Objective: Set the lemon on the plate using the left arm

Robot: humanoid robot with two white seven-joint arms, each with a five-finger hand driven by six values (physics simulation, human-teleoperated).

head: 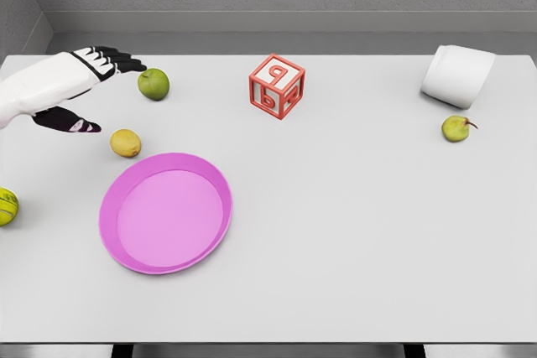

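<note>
Grey walls stand behind a broad white table (352,232) that fills nearly the whole head view.

Largest on it is a round pink plate (165,212), lying flat at the lower left of the middle, with nothing on it.

Next in size, the robot's white left arm comes in from the left edge, high up. Its left hand (84,90) has black fingers (117,60) stretched out towards the right and a black thumb below them, spread wide apart and holding nothing. The hand hovers above the table's far left part.

A white cylinder-shaped cup (457,75) lies tilted on its side near the far right corner.

A red and white letter block (276,86) stands near the far middle of the table, turned so that one corner faces the camera.

A green apple (153,84) sits just to the right of the fingertips, apart from them.

The lemon (125,142), small and yellow, rests on the table just beyond the plate's upper left rim, not touching it. It lies a little below and to the right of the thumb, near it but apart.

A small green pear (456,128) with a stem lies below the cup.

At the left edge, a yellow-green ball (6,206) is partly cut off by the frame.
</note>
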